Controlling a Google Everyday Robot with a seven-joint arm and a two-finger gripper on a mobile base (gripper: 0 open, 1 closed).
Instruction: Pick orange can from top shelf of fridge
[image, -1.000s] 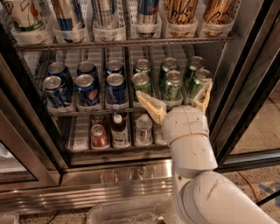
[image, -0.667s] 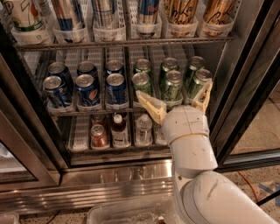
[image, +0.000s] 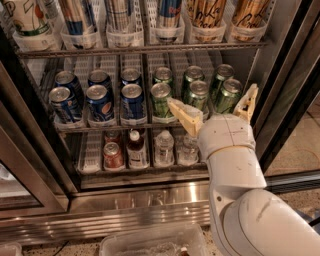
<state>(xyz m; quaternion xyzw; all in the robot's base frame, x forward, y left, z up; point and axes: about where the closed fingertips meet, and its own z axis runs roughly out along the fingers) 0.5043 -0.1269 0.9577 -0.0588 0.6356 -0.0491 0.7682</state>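
Here, gripper (image: 212, 98) spread before green cans (image: 161, 96); speckled floor (image: 300, 150) beside fridge (image: 150, 200).

On the top shelf (image: 125, 50), a grey wire rack, the orange can (image: 209, 15) is orange-gold with dark script lettering. The rack below carries short blue cans (image: 132, 102) on the left and green cans (image: 161, 99) on the right, above the silvery steel base of the dark-framed fridge (image: 150, 200). The end effector (image: 216, 111), its pale tan fingers (image: 184, 116) spread apart on a white arm (image: 235, 165), hovers in front of the green cans.
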